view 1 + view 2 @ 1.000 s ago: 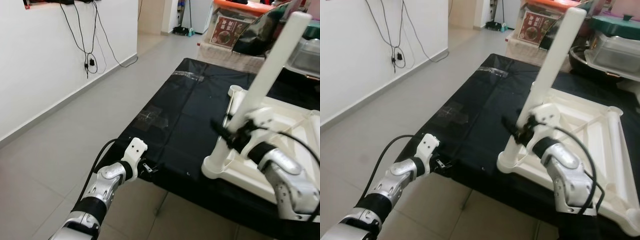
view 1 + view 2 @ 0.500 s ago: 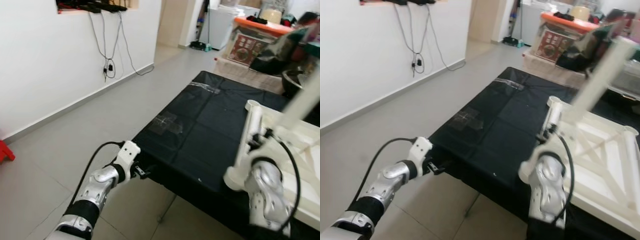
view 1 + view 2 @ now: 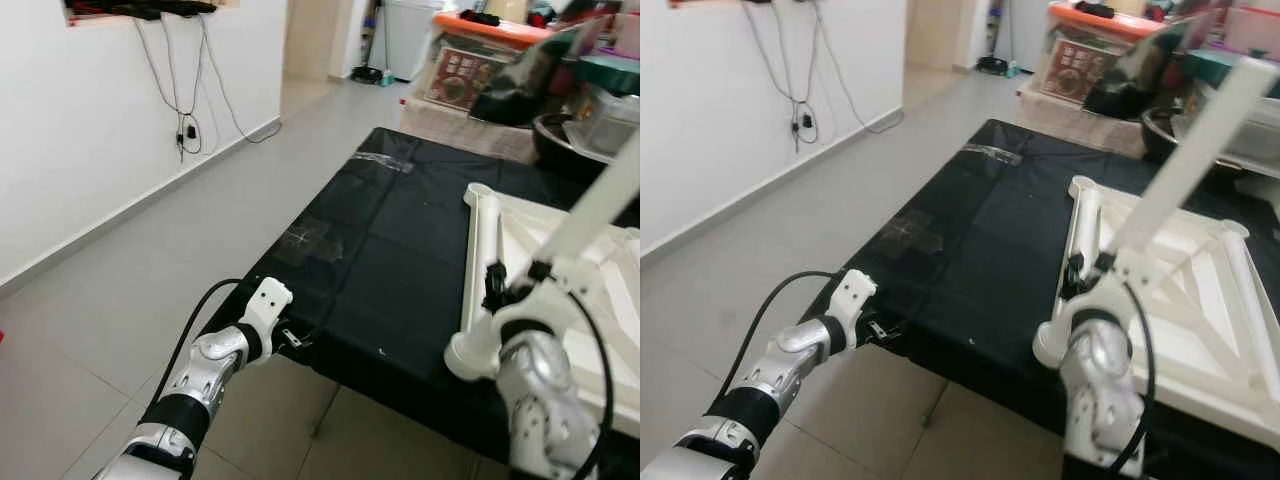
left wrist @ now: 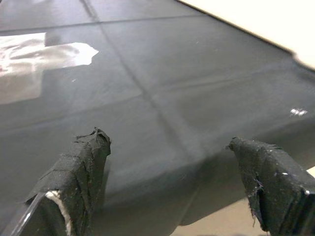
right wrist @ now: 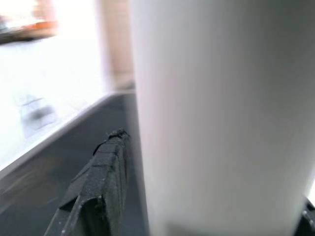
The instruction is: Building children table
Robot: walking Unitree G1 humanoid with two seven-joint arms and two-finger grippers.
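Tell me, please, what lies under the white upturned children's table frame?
The white table frame lies on a black cloth spread over a low surface. Taped patches show on the cloth's bare part. What the cloth covers, and the cloth beneath the frame, cannot be seen.

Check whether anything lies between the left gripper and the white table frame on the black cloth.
Nothing visible does. The left gripper is open at the near edge of the black cloth; bare cloth runs from it to the white table frame, where the right gripper holds a white leg.
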